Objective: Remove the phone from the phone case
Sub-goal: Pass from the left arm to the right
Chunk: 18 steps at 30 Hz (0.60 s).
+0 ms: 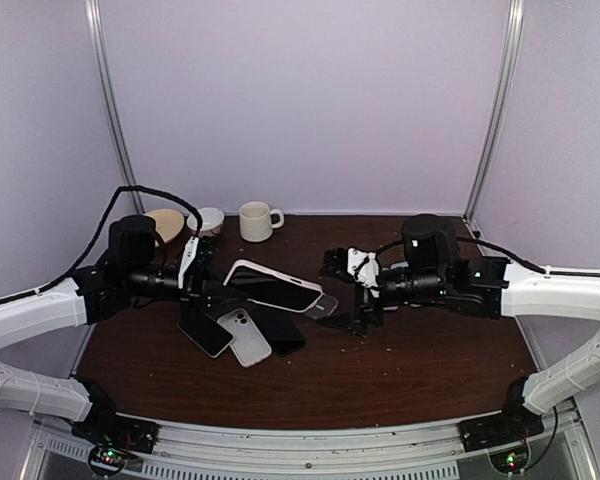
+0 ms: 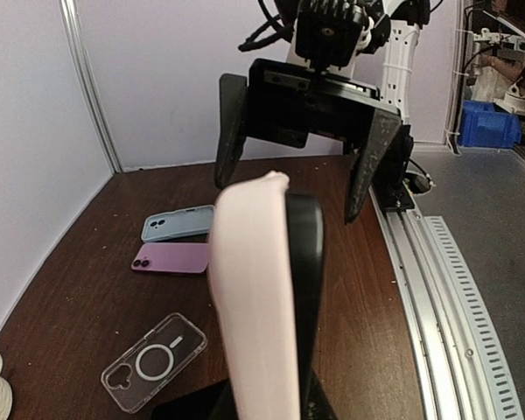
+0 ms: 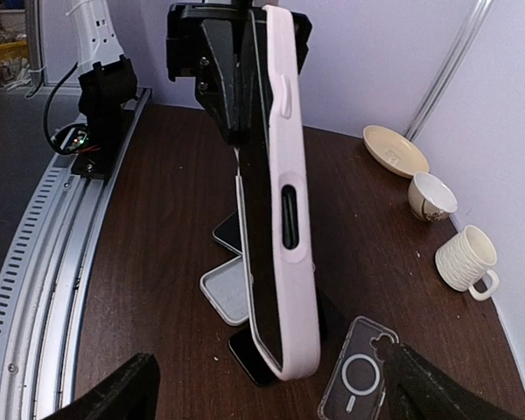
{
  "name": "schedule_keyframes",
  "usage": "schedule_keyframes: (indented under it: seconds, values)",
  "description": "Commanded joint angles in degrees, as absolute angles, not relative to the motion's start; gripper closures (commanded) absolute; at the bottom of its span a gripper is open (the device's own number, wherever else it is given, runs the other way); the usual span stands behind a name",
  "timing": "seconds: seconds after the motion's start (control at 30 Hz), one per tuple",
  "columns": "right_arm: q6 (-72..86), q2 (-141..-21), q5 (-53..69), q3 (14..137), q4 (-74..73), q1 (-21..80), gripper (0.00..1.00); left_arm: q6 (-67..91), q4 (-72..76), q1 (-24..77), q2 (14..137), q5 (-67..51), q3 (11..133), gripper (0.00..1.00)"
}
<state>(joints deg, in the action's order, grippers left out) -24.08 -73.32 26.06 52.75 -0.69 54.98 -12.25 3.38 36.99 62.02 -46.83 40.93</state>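
Phone: a dark slab seated in its case, held in the air over the middle of the table. Its black screen faces upward in the overhead view.
Phone case: pale pink, wrapped round the phone's back and edges. A long slot and a raised side button show on its rim. It hangs tilted between the two arms.
Left gripper: closed narrow on one end of the cased phone, holding it clear of the table.
Right gripper: fingers spread wide at the free end of the case, one to each side. Neither finger appears to touch it.
Clear case: transparent, with a white ring on its back, lying flat on the table beneath the free end.
Other handsets: a light blue case and a purple phone lie side by side on the table beneath the right arm. A darker phone below the raised phone is partly hidden.
Crockery: a cream saucer, a small cup and a ribbed mug stand in a row by the back wall, well apart from the grippers.
Table: dark brown, with scattered pale crumbs.
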Motion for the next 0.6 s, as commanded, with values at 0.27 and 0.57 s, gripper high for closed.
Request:
schedule_keyframes:
  seconds: [0.27, 0.57]
  values:
    - [-24.29, -80.7, 34.99, 58.07, 1.77, 55.72, 0.43, -18.74, 4.2, 38.8, 61.23, -48.89, 42.89, 1.0]
    - [-23.37, -82.15, 36.44, 58.84, 2.61, 55.9, 0.77, -20.17, 3.17, 39.11, 60.97, -47.86, 42.86, 1.0]
